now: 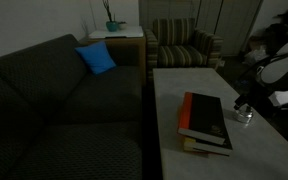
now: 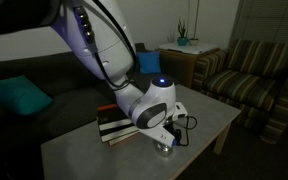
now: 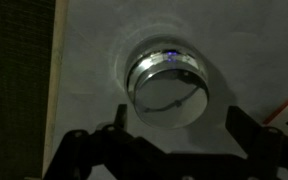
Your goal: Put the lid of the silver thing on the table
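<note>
scene: dim living room, low pale bench (image 1: 174,90) in front of a dark sofa (image 1: 54,110)
tin spot: silver tin (image 3: 142,75) stands upright on the bench near one long edge, just beside the book stack (image 1: 206,122); seems apart from it, too dark to be sure
lid: lid (image 3: 172,95) looks seated flat on the tin, not off yet; seam is blurred
pincer: pincer (image 3: 176,118) spread wide, holding nothing; fingers (image 3: 119,125) point down at the bench, one on each side of the tin's line
contact: none visible, pads clear of the metal
arm: arm (image 2: 94,45) bends down from the side opposite the sofa, wrist right above the tin
why this pose: top-down and wide so the jaws can drop on either side of the round lid and pinch across its width without clipping the rim
step (judged): pre-grasp, lining up over the lid
progress (judged): early; lid on, nothing set down
next move needs: centre a bit more, since the tin sits toward the upper half of the wrist view; lower; close on the lid only; lift straight up
drop zone (judged): bare bench top on the side away from the books
risks: thin shiny lid may slip; a tight lid may drag the whole tin up; the books crowd one finger
</note>
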You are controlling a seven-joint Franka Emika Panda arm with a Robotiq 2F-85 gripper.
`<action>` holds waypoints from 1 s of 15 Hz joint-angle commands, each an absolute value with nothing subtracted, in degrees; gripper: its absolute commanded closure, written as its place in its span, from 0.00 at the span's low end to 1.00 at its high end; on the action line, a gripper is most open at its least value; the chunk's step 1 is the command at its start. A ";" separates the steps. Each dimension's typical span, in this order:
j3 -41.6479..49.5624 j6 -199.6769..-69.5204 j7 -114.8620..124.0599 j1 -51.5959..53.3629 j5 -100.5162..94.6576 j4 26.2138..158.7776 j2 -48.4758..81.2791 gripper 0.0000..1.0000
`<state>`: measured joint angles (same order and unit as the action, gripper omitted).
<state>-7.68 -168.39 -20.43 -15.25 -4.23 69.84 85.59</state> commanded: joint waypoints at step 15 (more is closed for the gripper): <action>-7.30 -162.02 -19.80 -15.91 -3.73 67.94 85.59 0.00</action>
<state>-6.44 -163.94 -18.94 -15.33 -4.12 68.71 85.59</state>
